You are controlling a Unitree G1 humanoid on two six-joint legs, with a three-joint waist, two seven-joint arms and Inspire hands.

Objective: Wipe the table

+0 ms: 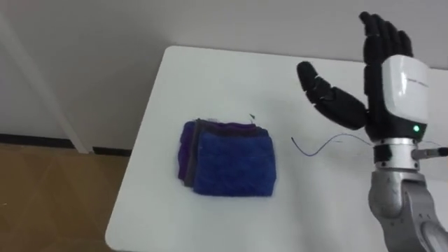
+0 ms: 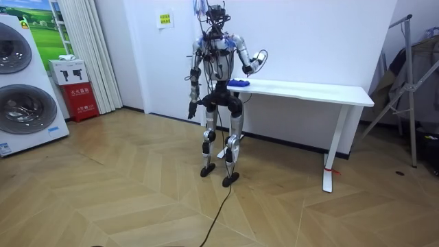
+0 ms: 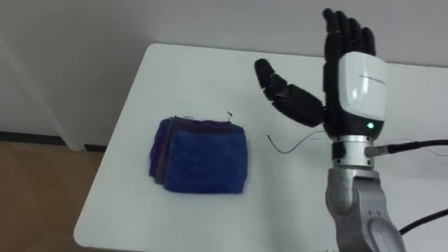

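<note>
A folded blue and purple cloth [image 1: 227, 159] [image 3: 201, 155] lies flat on the white table [image 1: 210, 77] [image 3: 189, 77], close to its left end. My right hand [image 1: 381, 77] [image 3: 343, 73] is raised above the table to the right of the cloth, apart from it, with fingers straight, thumb spread and nothing in it. In the room view I stand at the left end of the table [image 2: 309, 90], the cloth [image 2: 238, 83] in front of me, my right hand [image 2: 260, 57] lifted over the table and my left hand [image 2: 192, 108] hanging beside my hip.
A thin dark pen line runs on the table under the raised hand. Left of the table are a white wall and wooden floor [image 1: 49, 196]. In the room view, washing machines [image 2: 24, 86] and a red box [image 2: 81, 101] stand far left.
</note>
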